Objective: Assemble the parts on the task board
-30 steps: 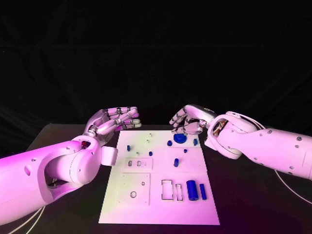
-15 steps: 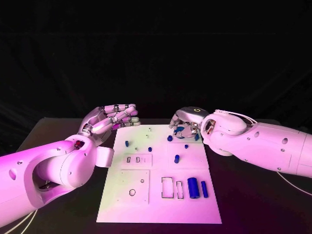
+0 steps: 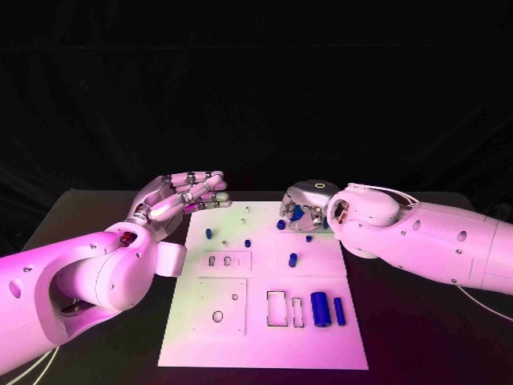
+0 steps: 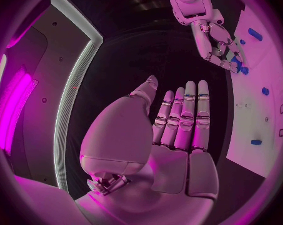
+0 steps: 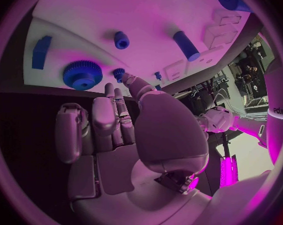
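While most parts still lie loose, the assembly stands at an early stage.
Left robot hand (image 3: pixel 185 194): fingers spread, holding nothing, just left of the board's far corner.
Task board (image 3: pixel 199 337): centre of the surface; near slots unfilled.
Blue parts (image 3: pixel 321 309): scattered loose, unseated.
Gear (image 5: pixel 83 75): far right of board.
Right robot hand (image 3: pixel 304 208): fingers curled over the gear, nothing grasped.
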### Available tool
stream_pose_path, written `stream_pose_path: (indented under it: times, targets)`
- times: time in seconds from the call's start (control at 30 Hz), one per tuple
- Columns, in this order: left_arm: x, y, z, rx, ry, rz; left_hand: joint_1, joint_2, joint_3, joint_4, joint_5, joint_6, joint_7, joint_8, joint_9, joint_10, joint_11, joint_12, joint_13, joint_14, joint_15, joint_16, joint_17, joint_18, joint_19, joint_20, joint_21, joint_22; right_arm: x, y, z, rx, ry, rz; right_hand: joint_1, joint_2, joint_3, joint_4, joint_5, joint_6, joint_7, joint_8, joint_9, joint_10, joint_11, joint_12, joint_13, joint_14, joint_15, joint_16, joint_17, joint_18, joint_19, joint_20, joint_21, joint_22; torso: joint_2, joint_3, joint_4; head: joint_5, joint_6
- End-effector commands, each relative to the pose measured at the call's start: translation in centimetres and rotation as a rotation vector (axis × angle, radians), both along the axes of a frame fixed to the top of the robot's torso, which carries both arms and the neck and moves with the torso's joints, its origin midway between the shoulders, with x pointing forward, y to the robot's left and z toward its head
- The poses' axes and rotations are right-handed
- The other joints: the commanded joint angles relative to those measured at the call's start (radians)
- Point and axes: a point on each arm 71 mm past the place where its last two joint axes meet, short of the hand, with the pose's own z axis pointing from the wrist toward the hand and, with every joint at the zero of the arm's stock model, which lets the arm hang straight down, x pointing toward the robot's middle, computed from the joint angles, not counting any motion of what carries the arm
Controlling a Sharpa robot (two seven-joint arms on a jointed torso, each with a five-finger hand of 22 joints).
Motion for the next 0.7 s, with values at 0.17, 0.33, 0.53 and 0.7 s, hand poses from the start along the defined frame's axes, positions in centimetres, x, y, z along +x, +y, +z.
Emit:
stream_pose_path:
  times: [0.17,0.33,0.53,0.7]
  targets:
    - [-0.11,-0.22,0.28,-0.007,-0.010,-0.029,0.000,0.005,-0.001,-0.003,0.003,0.007,0.002,-0.007,-0.002,0.004,0.004,-0.007,-0.001,0.005,0.002,-0.007,0.000,0.005,0.008,-0.001,0.005,0.001,0.00,0.32,-0.13,-0.032,-0.002,0.001,-0.002,-0.013,0.012,0.010,-0.004,-0.005,-0.002,-0.004,0.004,-0.002,-0.002,0.009,0.004,0.049,0.002,0.053,0.047,-0.026,0.032,0.002,0.040,0.060,0.008,0.0034,0.0032,0.002,-0.002]
    - [-0.06,-0.16,0.30,-0.006,-0.009,-0.028,0.000,0.005,-0.001,-0.003,0.003,0.007,0.002,-0.007,-0.002,0.004,0.004,-0.007,-0.001,0.005,0.002,-0.007,0.000,0.005,0.008,-0.001,0.005,0.001,-0.01,0.45,-0.13,-0.031,-0.001,0.003,-0.002,-0.014,0.017,0.015,-0.004,-0.005,-0.001,-0.003,0.007,0.003,-0.004,0.011,0.006,0.052,0.001,0.083,0.073,-0.031,0.044,0.002,0.059,0.088,0.012,0.0049,0.0019,0.002,0.003]
    - [-0.02,-0.16,0.38,-0.006,-0.008,-0.031,0.000,0.006,-0.001,-0.003,0.003,0.007,0.003,-0.008,-0.002,0.003,0.004,-0.008,-0.001,0.005,0.003,-0.008,0.000,0.005,0.008,-0.001,0.005,0.001,0.14,0.54,-0.19,-0.035,0.002,0.000,-0.002,-0.012,0.020,0.018,-0.004,-0.007,-0.001,-0.004,0.008,0.007,-0.004,0.012,0.007,0.052,0.001,0.090,0.079,-0.033,0.046,0.002,0.063,0.094,0.015,0.0062,0.0029,-0.002,0.003]
    - [-0.04,-0.21,0.46,-0.010,-0.009,-0.032,0.000,0.008,-0.001,-0.004,0.003,0.007,0.003,-0.008,-0.002,0.003,0.004,-0.009,-0.001,0.006,0.003,-0.009,0.000,0.005,0.009,-0.001,0.005,0.001,0.33,0.72,-0.25,-0.039,0.005,0.000,-0.003,-0.011,0.022,0.021,-0.004,-0.005,-0.001,-0.003,0.009,0.009,-0.005,0.013,0.007,0.051,0.001,0.091,0.079,-0.032,0.045,0.002,0.063,0.094,0.018,0.0072,0.0046,0.000,0.003]
